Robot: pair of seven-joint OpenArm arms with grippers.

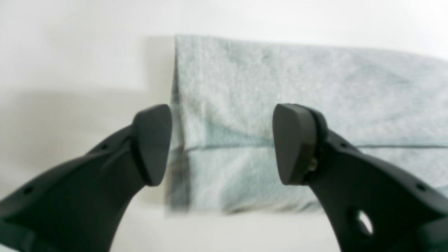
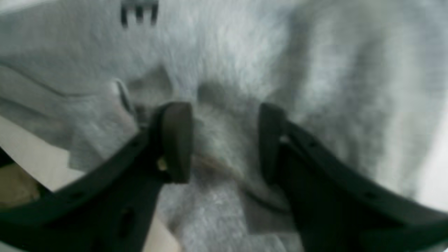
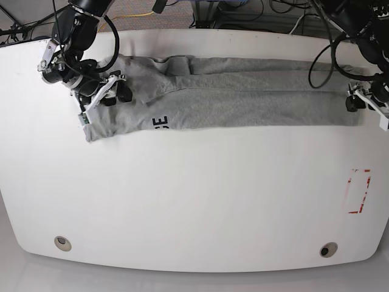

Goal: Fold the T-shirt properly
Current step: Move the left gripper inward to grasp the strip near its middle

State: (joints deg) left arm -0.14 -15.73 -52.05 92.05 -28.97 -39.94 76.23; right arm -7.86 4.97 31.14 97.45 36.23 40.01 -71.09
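Two sets of jaws stand parted and empty at the ends of the T-shirt [image 3: 231, 100], a soft, light, limp band across the tabletop [image 3: 194, 201] at 12 o'clock, best pinched at its end corners.

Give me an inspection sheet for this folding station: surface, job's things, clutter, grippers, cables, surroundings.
Surface: white table with two round ports near its front edge and a red marking on one side.
Job's things: grey T-shirt folded into a long band across the far half; black lettering shows at its front edge.
Clutter: nothing seen.
Grippers: left gripper open, empty, at the band's end; right gripper jaws apart over bunched cloth at the other end, grip not clear.
Cables: black cables loop from the arms over the table's back edge.
Surroundings: carpet and more wiring behind the table.
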